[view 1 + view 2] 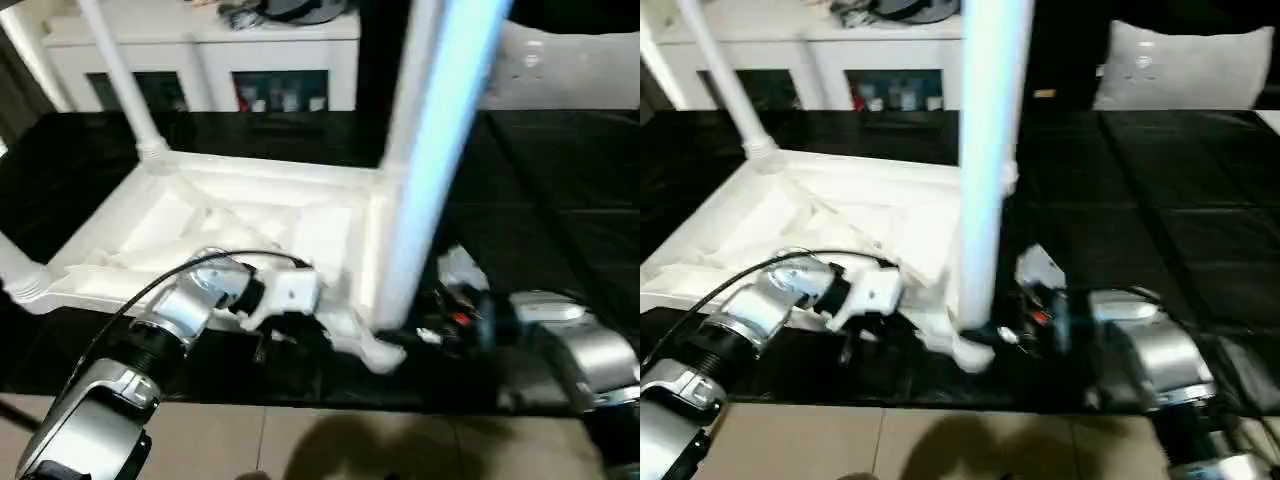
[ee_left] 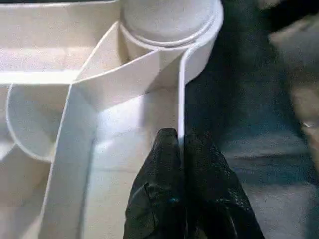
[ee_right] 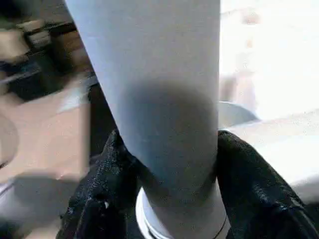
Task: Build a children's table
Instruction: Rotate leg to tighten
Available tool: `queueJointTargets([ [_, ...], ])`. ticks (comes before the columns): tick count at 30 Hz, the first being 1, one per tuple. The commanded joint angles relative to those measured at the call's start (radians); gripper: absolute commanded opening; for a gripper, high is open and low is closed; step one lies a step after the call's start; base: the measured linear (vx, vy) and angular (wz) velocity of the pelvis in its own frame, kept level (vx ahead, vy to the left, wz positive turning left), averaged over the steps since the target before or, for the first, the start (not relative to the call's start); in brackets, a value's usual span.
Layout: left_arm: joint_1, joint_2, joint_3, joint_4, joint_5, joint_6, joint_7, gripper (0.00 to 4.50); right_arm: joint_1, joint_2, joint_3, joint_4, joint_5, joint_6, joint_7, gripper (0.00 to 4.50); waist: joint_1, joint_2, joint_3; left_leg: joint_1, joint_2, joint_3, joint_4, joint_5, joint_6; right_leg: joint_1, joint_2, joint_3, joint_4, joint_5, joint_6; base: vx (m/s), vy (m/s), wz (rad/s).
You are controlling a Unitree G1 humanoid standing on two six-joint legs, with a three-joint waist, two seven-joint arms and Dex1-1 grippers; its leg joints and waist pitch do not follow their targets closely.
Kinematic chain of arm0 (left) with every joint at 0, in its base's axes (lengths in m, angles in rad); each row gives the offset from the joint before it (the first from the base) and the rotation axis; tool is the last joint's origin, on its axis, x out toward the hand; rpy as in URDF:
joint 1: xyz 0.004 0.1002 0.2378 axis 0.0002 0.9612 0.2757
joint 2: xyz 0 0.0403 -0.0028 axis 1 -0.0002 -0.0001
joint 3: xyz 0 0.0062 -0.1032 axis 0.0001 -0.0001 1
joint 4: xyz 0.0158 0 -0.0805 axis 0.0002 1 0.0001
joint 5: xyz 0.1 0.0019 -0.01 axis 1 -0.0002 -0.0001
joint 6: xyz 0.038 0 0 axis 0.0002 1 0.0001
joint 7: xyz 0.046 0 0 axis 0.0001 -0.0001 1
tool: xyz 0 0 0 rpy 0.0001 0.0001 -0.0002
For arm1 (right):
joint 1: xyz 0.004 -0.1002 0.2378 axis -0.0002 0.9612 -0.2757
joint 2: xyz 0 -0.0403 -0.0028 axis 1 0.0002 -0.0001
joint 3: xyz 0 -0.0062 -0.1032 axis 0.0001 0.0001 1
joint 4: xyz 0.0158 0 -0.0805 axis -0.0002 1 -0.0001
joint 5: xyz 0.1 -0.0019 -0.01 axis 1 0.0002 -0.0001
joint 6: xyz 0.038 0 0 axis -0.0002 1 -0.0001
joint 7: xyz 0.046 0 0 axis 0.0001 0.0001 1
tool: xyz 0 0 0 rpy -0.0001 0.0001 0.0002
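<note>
While pinching the table's [image 1: 250,215] rim, left fingers [image 2: 164,199] pressed together; right fingers [image 3: 107,179] half-spread, clasping near-corner leg [image 3: 159,124], top cut off.

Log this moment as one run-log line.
left gripper: shut on tabletop rim | right gripper: shut on near leg | leg upright in corner socket

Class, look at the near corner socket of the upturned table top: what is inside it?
A white leg stands upright in the corner socket, with the right gripper around its base. The leg's end inside the socket is covered.
</note>
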Motion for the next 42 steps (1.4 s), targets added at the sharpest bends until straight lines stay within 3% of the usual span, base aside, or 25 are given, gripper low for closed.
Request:
queueJointTargets([
  [1,-0.009,-0.07,-0.008,-0.033,-0.028,0.061,0.049,0.0,-0.035,0.057,-0.006,0.021,-0.041,0.048,-0.166,1.98,-0.01,-0.02,-0.05,-0.008,0.029,-0.005,-0.085,-0.213,0.033,0.062,-0.052,0.045,-0.102,-0.564,-0.061,0.0,0.0,0.0],
  [2,-0.022,-0.093,0.007,-0.024,-0.018,0.092,0.114,0.0,-0.051,0.095,-0.013,0.039,-0.077,0.068,-0.26,1.98,-0.014,-0.014,-0.05,-0.005,0.028,-0.007,-0.085,-0.23,0.031,0.059,-0.052,0.042,-0.104,-0.574,-0.057,0.0,0.0,0.0],
  [3,-0.029,-0.105,0.015,-0.02,-0.013,0.107,0.146,0.0,-0.059,0.114,-0.016,0.047,-0.097,0.076,-0.308,1.98,-0.034,-0.019,-0.048,-0.016,0.025,-0.011,-0.085,-0.242,0.017,0.065,-0.047,0.035,-0.105,-0.581,-0.042,0.0,0.0,0.0],
  [4,-0.043,-0.133,0.029,-0.008,-0.001,0.142,0.218,0.0,-0.081,0.16,-0.022,0.072,-0.153,0.086,-0.431,1.98,-0.046,-0.016,-0.051,-0.016,0.022,-0.014,-0.083,-0.253,0.01,0.063,-0.049,0.029,-0.111,-0.596,-0.027,0.0,0.0,0.0],
  [6,-0.053,-0.158,0.041,0.006,0.01,0.169,0.285,0.0,-0.099,0.2,-0.038,0.101,-0.164,0.097,-0.509,1.98,-0.069,-0.015,-0.052,-0.015,0.017,-0.016,-0.078,-0.269,0.016,0.062,-0.049,0.023,-0.119,-0.604,-0.017,0.0,0.0,0.0],
  [8,-0.066,-0.197,0.063,0.013,0.027,0.222,0.374,0.0,-0.121,0.248,-0.057,0.137,-0.178,0.119,-0.612,1.98,-0.087,-0.019,-0.056,-0.02,0.017,-0.018,-0.077,-0.254,0.033,0.065,-0.05,0.022,-0.117,-0.565,-0.033,0.0,0.0,0.0],
  [12,-0.072,-0.24,0.08,-0.007,0.028,0.295,0.431,0.0,-0.132,0.293,-0.07,0.161,-0.176,0.086,-0.653,1.98,-0.091,-0.021,-0.065,-0.026,0.028,-0.017,-0.08,-0.174,0.075,0.068,-0.053,0.04,-0.095,-0.411,-0.101,0.0,0.0,0.0],
  [13,-0.073,-0.242,0.08,-0.008,0.03,0.299,0.434,0.0,-0.133,0.297,-0.071,0.161,-0.178,0.083,-0.655,1.98,-0.089,-0.02,-0.067,-0.027,0.029,-0.016,-0.077,-0.139,0.09,0.069,-0.052,0.043,-0.087,-0.353,-0.127,0.0,0.0,0.0],
  [14,-0.075,-0.241,0.078,-0.006,0.033,0.297,0.435,0.0,-0.134,0.299,-0.077,0.163,-0.169,0.063,-0.638,2.31,-0.087,-0.019,-0.068,-0.029,0.03,-0.015,-0.076,-0.117,0.105,0.071,-0.053,0.045,-0.081,-0.316,-0.146,0.0,0.0,0.0],
  [18,-0.078,-0.227,0.067,0.007,0.043,0.268,0.427,0.0,-0.133,0.294,-0.086,0.155,-0.145,0.047,-0.6,2.69,-0.078,-0.018,-0.07,-0.028,0.031,-0.012,-0.074,-0.07,0.139,0.076,-0.054,0.049,-0.07,-0.232,-0.187,0.0,0.0,0.0],
  [19,-0.075,-0.208,0.06,0.01,0.048,0.236,0.404,0.0,-0.125,0.274,-0.079,0.139,-0.134,0.038,-0.563,2.76,-0.075,-0.013,-0.07,-0.026,0.032,-0.013,-0.074,-0.072,0.141,0.075,-0.054,0.048,-0.071,-0.236,-0.188,0.0,0.0,0.0],
  [27,-0.066,-0.119,0.019,0.035,0.063,0.102,0.274,0.0,-0.069,0.137,-0.064,0.068,-0.082,-0.01,-0.325,3.57,-0.043,-0.01,-0.067,-0.02,0.037,-0.009,-0.078,-0.109,0.127,0.075,-0.054,0.053,-0.073,-0.251,-0.179,0.0,0.0,0.0],
  [28,-0.064,-0.098,0.006,0.042,0.063,0.049,0.238,0.0,-0.056,0.105,-0.065,0.054,-0.069,-0.022,-0.275,3.65,-0.036,-0.007,-0.068,-0.018,0.038,-0.01,-0.078,-0.118,0.128,0.074,-0.054,0.054,-0.075,-0.256,-0.173,0.0,0.0,0.0],
  [34,-0.058,-0.039,-0.031,0.047,0.058,-0.045,0.114,0.0,-0.031,-0.009,-0.081,0.05,-0.049,-0.095,-0.129,4.19,-0.011,-0.01,-0.068,-0.013,0.043,-0.005,-0.08,-0.119,0.116,0.069,-0.057,0.059,-0.069,-0.25,-0.186,0.0,0.0,0.0],
  [36,-0.066,-0.027,-0.042,0.062,0.069,-0.073,0.103,0.0,-0.023,-0.036,-0.076,0.038,-0.03,-0.08,-0.078,4.19,-0.005,-0.014,-0.069,-0.015,0.043,-0.006,-0.079,-0.103,0.119,0.072,-0.055,0.059,-0.065,-0.242,-0.186,0.0,0.0,0.0],
  [42,-0.073,-0.001,-0.068,0.085,0.061,-0.187,0.001,0.0,-0.006,-0.134,-0.018,0.033,-0.018,-0.141,0.126,4.04,0.006,-0.018,-0.066,-0.015,0.042,-0.003,-0.079,-0.128,0.123,0.07,-0.055,0.057,-0.072,-0.305,-0.167,0.0,0.0,0.0],
])
